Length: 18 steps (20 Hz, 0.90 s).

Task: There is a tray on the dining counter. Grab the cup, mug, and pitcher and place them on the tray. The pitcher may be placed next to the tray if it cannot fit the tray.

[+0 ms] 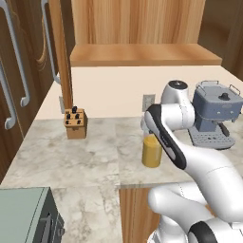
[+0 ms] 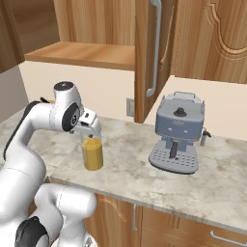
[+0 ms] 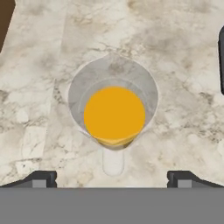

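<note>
The pitcher (image 1: 152,154) (image 2: 92,154), a clear glass cylinder holding orange liquid, stands upright on a marble-look wall counter (image 1: 71,161). In the hand view I look straight down into the pitcher (image 3: 113,114), with its handle pointing toward the bottom of the frame. My gripper (image 2: 90,133) (image 3: 112,178) hangs just above the rim, open, with one fingertip (image 3: 41,178) off to each side of the glass and nothing held. The tray, cup, mug and dining counter are out of view.
A grey espresso machine (image 1: 213,116) (image 2: 177,132) stands to the right of the pitcher. A wooden knife block (image 1: 75,123) sits at the back left, and a grey-green appliance (image 1: 23,216) at the near left. Wooden cabinets (image 2: 154,48) hang above, and the counter edge (image 2: 144,198) runs close in front.
</note>
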Motion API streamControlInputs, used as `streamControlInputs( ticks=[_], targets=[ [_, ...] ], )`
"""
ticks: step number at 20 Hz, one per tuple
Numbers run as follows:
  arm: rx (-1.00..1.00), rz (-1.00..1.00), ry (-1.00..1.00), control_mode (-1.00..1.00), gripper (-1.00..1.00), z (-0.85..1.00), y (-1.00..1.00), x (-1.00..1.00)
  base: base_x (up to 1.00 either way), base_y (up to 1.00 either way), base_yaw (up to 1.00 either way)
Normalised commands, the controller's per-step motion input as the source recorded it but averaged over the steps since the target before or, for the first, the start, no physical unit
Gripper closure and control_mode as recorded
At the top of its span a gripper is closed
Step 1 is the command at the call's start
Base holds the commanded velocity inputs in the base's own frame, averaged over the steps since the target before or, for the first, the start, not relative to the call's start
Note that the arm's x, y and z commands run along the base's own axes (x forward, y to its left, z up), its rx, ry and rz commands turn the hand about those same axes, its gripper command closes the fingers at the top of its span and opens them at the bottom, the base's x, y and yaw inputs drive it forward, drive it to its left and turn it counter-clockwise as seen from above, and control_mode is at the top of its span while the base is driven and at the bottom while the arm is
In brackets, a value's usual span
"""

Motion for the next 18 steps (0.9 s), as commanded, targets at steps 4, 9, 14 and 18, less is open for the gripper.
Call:
streamControlInputs(
  ticks=[4,9,14,18],
  targets=[
    [0.0,0.0,0.0,-1.0,-1.0,-0.09,0.0,0.15,0.0,0.0,0.0],
    [0.0,0.0,0.0,-1.0,-1.0,-0.1,0.0,0.15,0.0,0.0,0.0],
    [0.0,0.0,0.0,-1.0,-1.0,-0.15,0.0,0.14,0.0,0.0,0.0],
    [0.0,0.0,0.0,-1.0,-1.0,-0.21,0.0,0.0,0.0,0.0,0.0]
  ],
)
